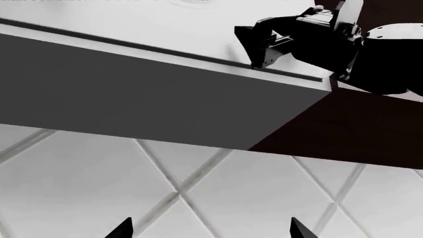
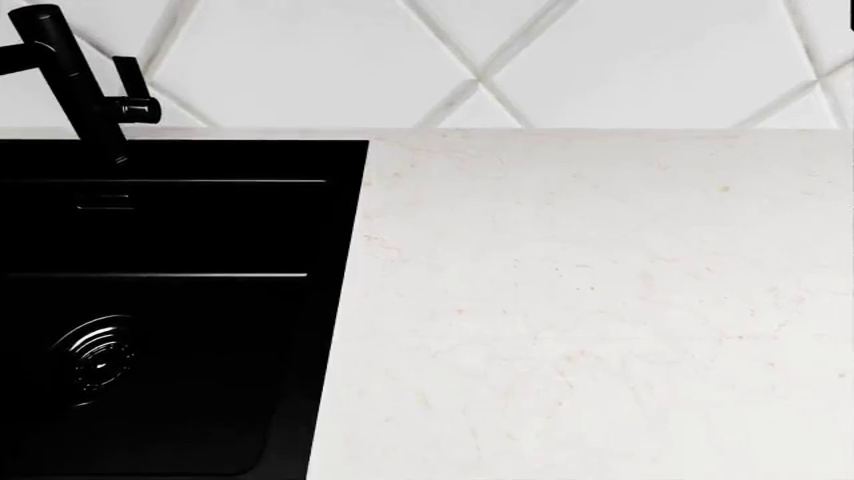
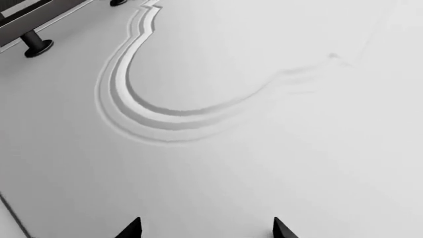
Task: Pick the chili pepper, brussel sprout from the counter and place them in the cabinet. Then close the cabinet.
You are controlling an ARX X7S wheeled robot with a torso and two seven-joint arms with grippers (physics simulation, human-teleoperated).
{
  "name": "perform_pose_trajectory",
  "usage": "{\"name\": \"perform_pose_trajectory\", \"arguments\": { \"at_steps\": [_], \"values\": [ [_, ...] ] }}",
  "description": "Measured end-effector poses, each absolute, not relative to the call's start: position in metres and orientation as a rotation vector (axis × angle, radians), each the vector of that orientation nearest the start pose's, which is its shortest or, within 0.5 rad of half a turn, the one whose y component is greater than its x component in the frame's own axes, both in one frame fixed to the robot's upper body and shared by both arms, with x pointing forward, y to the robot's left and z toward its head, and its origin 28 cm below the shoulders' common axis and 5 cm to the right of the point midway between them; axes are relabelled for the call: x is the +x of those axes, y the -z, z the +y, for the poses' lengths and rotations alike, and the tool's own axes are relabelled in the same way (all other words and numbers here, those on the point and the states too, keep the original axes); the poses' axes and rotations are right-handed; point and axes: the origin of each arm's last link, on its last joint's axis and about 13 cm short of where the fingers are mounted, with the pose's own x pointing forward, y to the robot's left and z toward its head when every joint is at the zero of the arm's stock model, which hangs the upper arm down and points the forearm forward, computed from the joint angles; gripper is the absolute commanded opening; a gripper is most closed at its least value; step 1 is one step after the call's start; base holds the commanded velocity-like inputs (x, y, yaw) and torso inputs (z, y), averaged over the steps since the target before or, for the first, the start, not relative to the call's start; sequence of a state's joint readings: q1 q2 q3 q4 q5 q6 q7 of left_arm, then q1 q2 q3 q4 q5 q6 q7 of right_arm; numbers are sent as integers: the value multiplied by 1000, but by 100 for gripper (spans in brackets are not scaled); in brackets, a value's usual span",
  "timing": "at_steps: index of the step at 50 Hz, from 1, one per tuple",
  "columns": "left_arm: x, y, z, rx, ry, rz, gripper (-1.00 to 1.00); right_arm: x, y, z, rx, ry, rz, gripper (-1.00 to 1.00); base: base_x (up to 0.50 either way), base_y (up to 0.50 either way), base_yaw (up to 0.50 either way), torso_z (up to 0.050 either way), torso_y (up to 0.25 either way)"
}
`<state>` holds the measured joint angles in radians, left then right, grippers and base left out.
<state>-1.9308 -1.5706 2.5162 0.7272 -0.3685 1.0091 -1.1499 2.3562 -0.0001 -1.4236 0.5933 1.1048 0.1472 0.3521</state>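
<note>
White diamond-pattern wall tiles (image 2: 320, 50) back the scene in the head view, above the counter (image 2: 601, 320), a marble-look top with faint beige veins. A black sink basin (image 2: 174, 300) is set into the counter's left part, with a round drain (image 2: 94, 358) in its floor and a black faucet (image 2: 74, 75) at its back edge. Neither the chili pepper nor the brussel sprout shows on the counter, nor either arm.

From the left wrist, the left gripper (image 1: 211, 229) shows two dark fingertips (image 1: 122, 229) set wide apart, empty, facing the tiles and the grey underside of the cabinet (image 1: 152, 94). At the cabinet's front edge sits the right gripper (image 1: 264, 47); I cannot tell its state.

From the right wrist, its fingertips (image 3: 132, 229) appear spread before a white cabinet door (image 3: 264, 148) with a curved groove (image 3: 132, 109) and a dark handle post (image 3: 36, 45).
</note>
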Motion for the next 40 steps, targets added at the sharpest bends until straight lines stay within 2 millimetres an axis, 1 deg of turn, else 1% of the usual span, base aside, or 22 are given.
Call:
{"name": "perform_pose_trajectory", "arguments": {
  "at_steps": [4, 10, 14, 18, 25, 31, 35, 40],
  "values": [
    [118, -221, 283, -125, 214, -800, 100, 263, -542, 59, -499, -417, -965, 100, 0, 0, 0, 0, 0],
    [118, -223, 283, -121, 221, -801, 100, 257, -555, 52, -415, -376, -987, 100, 0, 0, 0, 0, 0],
    [117, -224, 282, -119, 226, -802, 100, 249, -559, 42, -364, -340, -1008, 100, 0, 0, 0, 0, 0],
    [117, -225, 281, -116, 233, -803, 100, 240, -559, 26, -321, -298, -1026, 100, 0, 0, 0, 0, 0],
    [116, -227, 278, -110, 245, -802, 100, 224, -554, 2, -269, -218, -1058, 100, 0, 0, 0, 0, 0],
    [115, -229, 275, -107, 253, -800, 100, 200, -545, -30, -215, -168, -1069, 100, 0, 0, 0, 0, 0],
    [114, -230, 274, -106, 256, -798, 100, 184, -534, -50, -195, -143, -1065, 100, 0, 0, 0, 0, 0],
    [113, -231, 272, -105, 262, -797, 100, 171, -512, -68, -183, -120, -1053, 100, 0, 0, 0, 0, -2]
  ]
}}
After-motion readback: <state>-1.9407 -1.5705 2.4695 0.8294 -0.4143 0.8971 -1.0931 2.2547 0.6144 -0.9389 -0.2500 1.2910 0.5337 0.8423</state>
